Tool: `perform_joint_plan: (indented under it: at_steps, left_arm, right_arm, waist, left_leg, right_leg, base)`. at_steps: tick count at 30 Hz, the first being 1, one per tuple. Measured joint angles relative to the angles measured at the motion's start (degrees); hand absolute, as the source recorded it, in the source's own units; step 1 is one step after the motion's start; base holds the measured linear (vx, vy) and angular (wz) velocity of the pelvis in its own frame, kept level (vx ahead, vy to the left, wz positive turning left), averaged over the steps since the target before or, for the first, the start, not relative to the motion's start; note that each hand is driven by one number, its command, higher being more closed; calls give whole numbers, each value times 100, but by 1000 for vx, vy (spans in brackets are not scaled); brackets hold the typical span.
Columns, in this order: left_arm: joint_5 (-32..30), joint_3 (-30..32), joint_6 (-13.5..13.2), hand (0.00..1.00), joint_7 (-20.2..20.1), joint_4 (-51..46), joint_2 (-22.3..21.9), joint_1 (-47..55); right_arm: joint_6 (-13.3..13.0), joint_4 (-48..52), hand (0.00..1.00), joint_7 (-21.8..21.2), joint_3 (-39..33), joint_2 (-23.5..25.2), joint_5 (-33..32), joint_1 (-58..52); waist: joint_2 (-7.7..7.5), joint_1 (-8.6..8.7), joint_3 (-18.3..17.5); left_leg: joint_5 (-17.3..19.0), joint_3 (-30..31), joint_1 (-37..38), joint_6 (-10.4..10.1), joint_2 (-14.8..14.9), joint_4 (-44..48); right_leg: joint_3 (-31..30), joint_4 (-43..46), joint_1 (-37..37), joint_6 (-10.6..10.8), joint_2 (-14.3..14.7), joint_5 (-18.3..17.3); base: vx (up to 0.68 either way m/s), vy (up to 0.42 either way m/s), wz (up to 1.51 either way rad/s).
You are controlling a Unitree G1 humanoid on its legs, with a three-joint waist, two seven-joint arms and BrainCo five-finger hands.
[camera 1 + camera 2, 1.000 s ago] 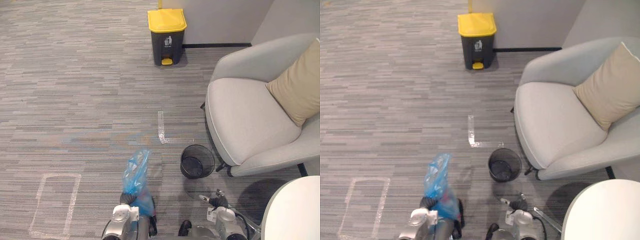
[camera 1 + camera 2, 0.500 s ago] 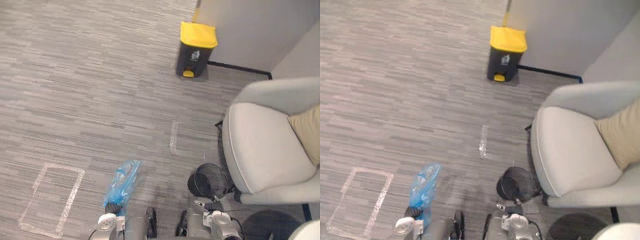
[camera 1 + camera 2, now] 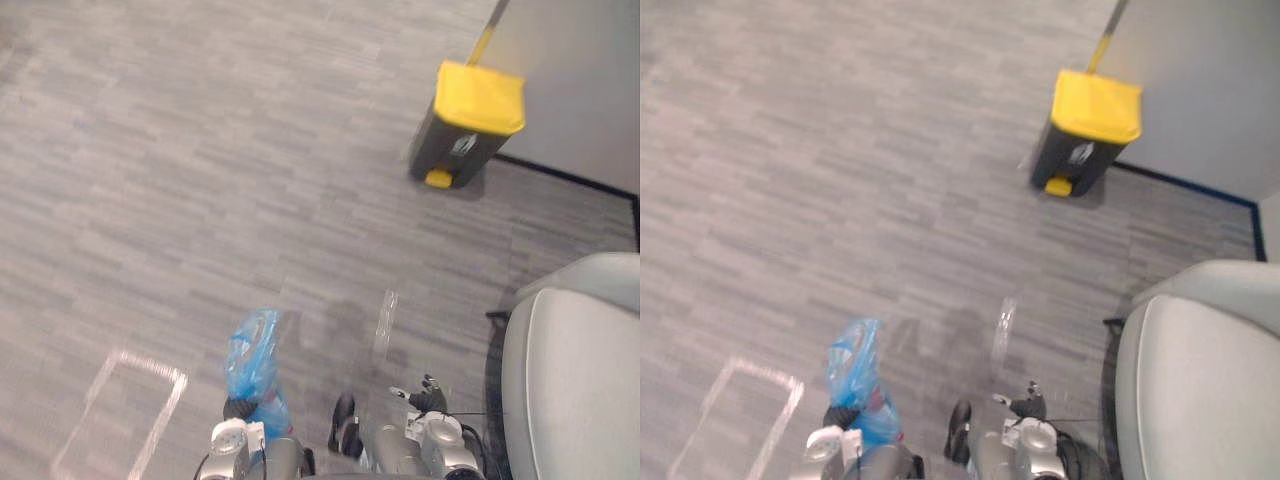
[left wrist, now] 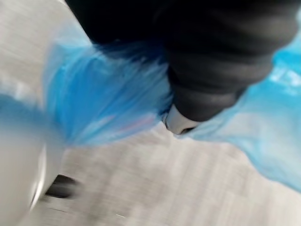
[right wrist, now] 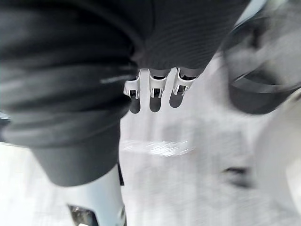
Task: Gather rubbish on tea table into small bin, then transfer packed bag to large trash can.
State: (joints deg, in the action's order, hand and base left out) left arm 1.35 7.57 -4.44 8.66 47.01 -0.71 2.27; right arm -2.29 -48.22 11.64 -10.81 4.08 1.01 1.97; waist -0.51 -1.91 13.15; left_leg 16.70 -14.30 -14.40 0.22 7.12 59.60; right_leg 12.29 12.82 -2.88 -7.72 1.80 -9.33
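Note:
A blue plastic rubbish bag (image 3: 254, 362) stands up from my left hand (image 3: 238, 408), whose fingers are curled round its neck low in the eye views. The left wrist view has the same blue bag (image 4: 101, 101) bunched against the hand's dark cover (image 4: 221, 70). The large trash can (image 3: 466, 122), dark grey with a yellow lid, stands by the wall at the far right. My right hand (image 3: 424, 394) hangs low at the right, fingers relaxed and holding nothing. Past my right hand's fingers (image 5: 153, 89) the right wrist view catches the small black mesh bin (image 5: 263, 87) on the carpet.
A grey armchair (image 3: 575, 385) fills the lower right. A strip of tape (image 3: 384, 320) lies on the carpet ahead and a taped rectangle (image 3: 120, 410) lies at the lower left. Grey carpet stretches from me to the trash can.
The camera has swung left: the armchair and trash can have slid right, and the mesh bin and cushion have left the eye views. The bag stays in my left hand.

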Motion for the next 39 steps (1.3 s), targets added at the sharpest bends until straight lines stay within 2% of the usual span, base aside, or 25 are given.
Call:
perform_joint_plan:
  at_steps: [2,4,5,6,7,9,11,13,14,16,17,18,20,22,23,24,25,27,29,30,32,34,37,38,39]
  left_arm:
    - [-3,60,-27,100,5,-165,-13,-10]
    - [-3,194,-27,100,11,-166,-28,-62]
    - [-4,199,-29,100,10,-119,-83,-48]
    - [-5,201,-32,100,10,-64,-156,-34]
    - [-6,199,-26,100,19,47,-20,-260]
    - [-7,161,-26,100,14,45,-6,-338]
    - [-6,125,-9,100,11,105,7,-280]
    - [-4,-64,-7,100,12,77,64,-202]
    - [0,-158,-3,100,15,89,122,-196]
    - [4,-249,12,100,16,99,155,-187]
    - [36,-314,13,100,17,106,160,-142]
    - [56,-319,13,100,15,147,151,-151]
    - [70,-313,15,100,13,246,170,-189]
    - [106,-414,9,100,10,428,279,-247]
    - [105,-475,18,100,-2,590,295,-271]
    - [101,-476,23,100,-6,638,269,-283]
    - [101,-460,14,100,-1,675,261,-277]
    - [102,-423,14,100,-2,669,195,-284]
    - [102,-322,16,100,-7,551,47,-291]
    - [102,-283,11,100,-14,437,-39,-185]
    - [106,-284,13,100,-40,256,-102,-136]
    - [107,-286,13,100,-57,112,-105,-133]
    - [106,-223,10,100,-117,-22,-130,-165]
    - [107,-219,7,100,-117,-26,-156,-158]
    - [111,-216,-12,100,-118,22,-131,-188]
  right_arm:
    - [1,-2,0,32,-22,6,3,63]
    - [8,-4,0,70,-114,16,8,99]
    - [5,0,0,81,-202,-6,13,50]
    - [5,-14,0,82,-228,-47,13,22]
    - [68,-128,0,63,-185,-45,14,53]
    - [70,-127,0,70,-257,-40,27,4]
    - [69,-113,0,63,-250,-40,66,7]
    - [65,-98,0,59,-231,-41,118,40]
    - [67,-101,0,48,-167,-44,133,45]
    - [72,-116,0,50,-177,-44,138,38]
    - [74,-120,0,51,-177,-41,139,-2]
    - [75,-177,0,56,-177,-46,140,-53]
    - [89,-245,0,57,-168,-55,149,-16]
    - [92,-354,0,60,-115,-142,163,57]
    - [91,-494,0,53,-85,-238,186,93]
    - [88,-553,0,55,-85,-307,197,153]
    - [83,-569,0,53,-107,-422,259,221]
    - [113,-577,0,63,-269,-428,287,171]
    - [135,-526,0,66,-233,-422,283,-22]
    - [125,-484,0,72,-173,-391,279,-58]
    - [114,-427,0,70,-122,-277,223,-40]
    - [107,-422,0,69,-122,-198,146,-24]
    - [132,-422,0,78,-176,-132,109,-72]
    - [129,-423,0,85,-235,-144,110,-95]
    - [148,-482,0,94,-260,-149,106,-82]
  waist:
    - [-43,-150,12]
    - [-79,-157,49]
    - [66,-156,-26]
    - [149,-162,-50]
    - [-73,-145,-85]
    - [-116,-161,-111]
    - [-131,-208,-119]
    - [-101,-183,-127]
    - [-102,-184,-123]
    - [-89,-133,-115]
    - [-87,-85,-118]
    - [-67,-74,-98]
    - [-62,-6,-93]
    - [-141,119,-133]
    - [-86,198,-123]
    - [-1,140,-133]
    - [67,122,-150]
    - [161,198,-115]
    - [206,179,-69]
    - [218,139,-66]
    - [141,52,-70]
    - [94,0,-51]
    - [53,-131,-27]
    - [89,-136,-74]
    - [-58,-182,-81]
  left_leg:
    - [159,30,-466,-29,242,-771]
    - [24,249,-690,-293,304,-2169]
    - [-596,521,-611,-430,369,-3364]
    - [-1357,612,-575,-599,460,-3698]
    - [-983,373,-516,-473,178,-3594]
    - [-716,208,-405,-330,32,-3420]
    - [-424,-131,-71,-167,-64,-3330]
    - [-207,-378,287,-82,-105,-3476]
    - [-82,-520,540,-55,-109,-3616]
    - [31,-585,868,-93,-121,-3809]
    - [71,-665,1171,-146,-117,-4029]
    - [81,-730,1430,-165,-113,-4225]
    - [77,-763,1668,-175,-82,-4445]
    - [89,-671,1994,-309,-76,-4730]
    - [143,-383,2167,-468,-70,-4839]
    - [127,-278,2180,-463,3,-4879]
    - [-39,55,2151,-544,52,-4812]
    - [-101,313,2076,-606,199,-4232]
    - [-527,694,1299,-799,599,-1925]
    - [-417,692,838,-758,782,-810]
    - [-215,522,208,-597,820,-229]
    - [-96,348,-193,-440,818,-481]
    - [-51,237,-543,-321,556,-1941]
    - [-525,346,-487,-404,335,-3209]
    - [-927,298,-370,-367,131,-3470]
  right_leg:
    - [-461,-113,322,88,-183,-48]
    - [-800,-93,611,468,-489,-285]
    - [-956,-43,702,812,-550,-506]
    - [-1056,-4,721,1026,-546,-658]
    - [-1142,-4,677,1173,-874,-693]
    - [-1135,99,687,1180,-926,-530]
    - [-1292,605,636,1207,-1165,-521]
    - [-1344,1634,214,1540,-1310,-338]
    - [-1301,2754,-347,1780,-1388,-211]
    - [-983,3659,-886,1589,-1440,-415]
    - [-549,3847,-1212,1375,-1483,-577]
    - [-141,3700,-1494,1181,-1486,-717]
    - [263,3177,-1794,1065,-1411,-760]
    - [503,1580,-2088,969,-1144,-136]
    - [502,1267,-1999,511,-971,478]
    - [510,1290,-1966,500,-919,470]
    - [498,1414,-1980,480,-844,177]
    - [630,1509,-1763,460,-806,-146]
    - [756,1225,-1040,382,-623,-355]
    - [735,1030,-649,327,-506,-426]
    - [591,756,-214,340,-466,-503]
    - [481,559,14,425,-477,-538]
    - [273,418,324,664,-631,-653]
    - [177,406,408,891,-710,-761]
    - [-67,380,422,1065,-811,-837]
  base:
    - [516,238,-122]
    - [449,304,-102]
    - [491,388,-97]
    - [544,492,-72]
    - [428,403,-40]
    - [414,338,-21]
    - [372,262,-54]
    - [343,204,-64]
    - [323,114,-61]
    - [276,40,-41]
    - [319,-48,-21]
    - [389,-73,-17]
    - [292,-111,-5]
    - [467,-209,24]
    - [473,-187,18]
    - [443,-187,-6]
    - [502,-250,-15]
    - [414,-219,19]
    - [421,-155,12]
    - [382,-64,-18]
    - [366,6,-32]
    - [352,80,-37]
    - [357,201,-32]
    - [354,251,-32]
    - [426,278,-25]
